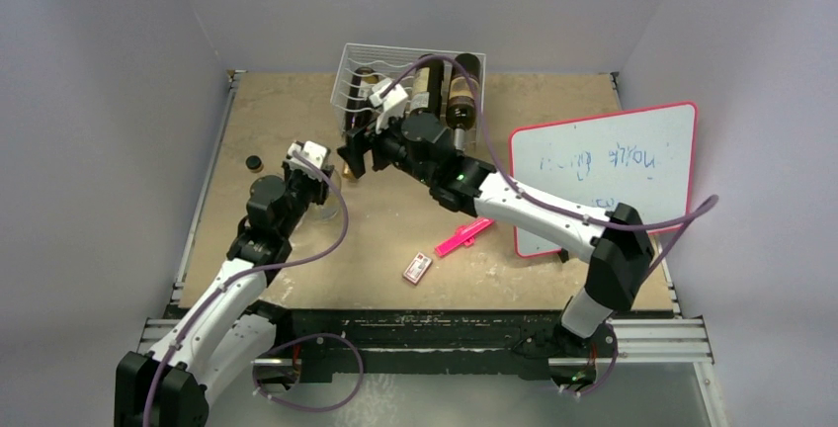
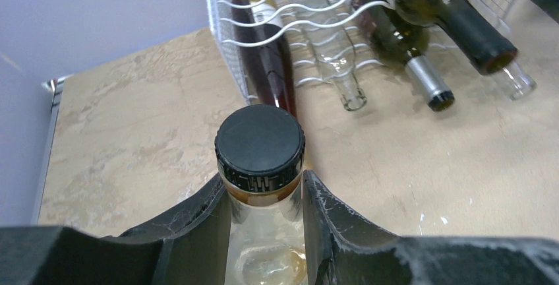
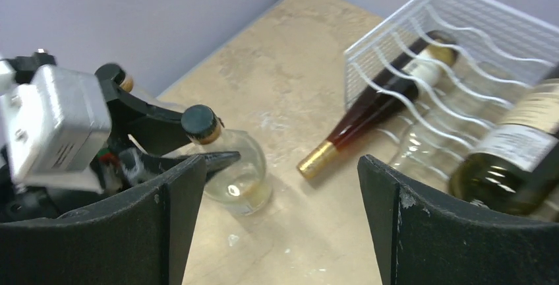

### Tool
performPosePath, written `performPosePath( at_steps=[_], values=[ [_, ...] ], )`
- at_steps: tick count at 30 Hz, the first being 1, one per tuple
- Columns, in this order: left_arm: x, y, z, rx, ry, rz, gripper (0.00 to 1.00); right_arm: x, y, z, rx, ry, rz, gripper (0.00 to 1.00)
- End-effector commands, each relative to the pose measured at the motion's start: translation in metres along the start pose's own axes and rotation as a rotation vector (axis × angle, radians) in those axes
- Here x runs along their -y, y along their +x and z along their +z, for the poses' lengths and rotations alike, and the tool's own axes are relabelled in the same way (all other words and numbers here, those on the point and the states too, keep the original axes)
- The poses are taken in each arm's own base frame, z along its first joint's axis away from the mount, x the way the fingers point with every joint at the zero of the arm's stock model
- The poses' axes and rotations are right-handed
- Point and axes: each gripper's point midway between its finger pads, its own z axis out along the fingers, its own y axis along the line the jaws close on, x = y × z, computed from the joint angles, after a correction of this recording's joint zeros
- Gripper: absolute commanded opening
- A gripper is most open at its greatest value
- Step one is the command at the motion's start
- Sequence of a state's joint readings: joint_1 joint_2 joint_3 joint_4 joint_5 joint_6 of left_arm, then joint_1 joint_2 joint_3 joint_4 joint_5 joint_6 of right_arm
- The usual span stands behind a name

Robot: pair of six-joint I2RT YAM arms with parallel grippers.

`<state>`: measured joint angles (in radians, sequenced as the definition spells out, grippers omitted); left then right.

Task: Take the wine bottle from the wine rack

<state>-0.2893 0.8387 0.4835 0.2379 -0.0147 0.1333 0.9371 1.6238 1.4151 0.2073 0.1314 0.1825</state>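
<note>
So the left gripper [image 2: 264, 186] was clamped tight on the neck of the wine bottle [image 2: 260, 141], a clear glass one with a black screw cap, one finger [image 2: 198, 222] on each side just under the cap. The bottle stood upright on the table [image 1: 277, 121], fully off the wine rack [image 1: 395, 61] and a bit in front of its left corner. From the right wrist view you could see it had a round clear body with a little amber liquid at the bottom. The right gripper [image 3: 277, 166] was hanging wide open with nothing in it, just beside the bottle, between it and the rack. The white wire rack sat at the back of the table with other bottles lying in it: a dark red bottle [image 3: 369, 110] with a gold foil top in the leftmost cradle, its neck poking out the front, plus a couple of green bottles [image 2: 409, 8] further right. Off to the right a whiteboard [image 1: 603, 175] with a pink frame leaned up, and a pink marker-looking thing [image 1: 462, 237] lay on the table near it.
</note>
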Motion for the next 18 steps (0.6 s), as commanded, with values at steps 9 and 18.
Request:
performPosePath(
  at_steps=[9, 18],
  values=[
    [-0.081, -0.101, 0.048, 0.225, -0.415, -0.292, 0.00, 0.061, -0.034, -0.078, 0.070, 0.170, -0.019, 0.87],
    [-0.125, -0.119, 0.056, 0.273, -0.635, -0.276, 0.00, 0.067, -0.015, -0.096, 0.033, 0.183, -0.031, 0.87]
  ],
)
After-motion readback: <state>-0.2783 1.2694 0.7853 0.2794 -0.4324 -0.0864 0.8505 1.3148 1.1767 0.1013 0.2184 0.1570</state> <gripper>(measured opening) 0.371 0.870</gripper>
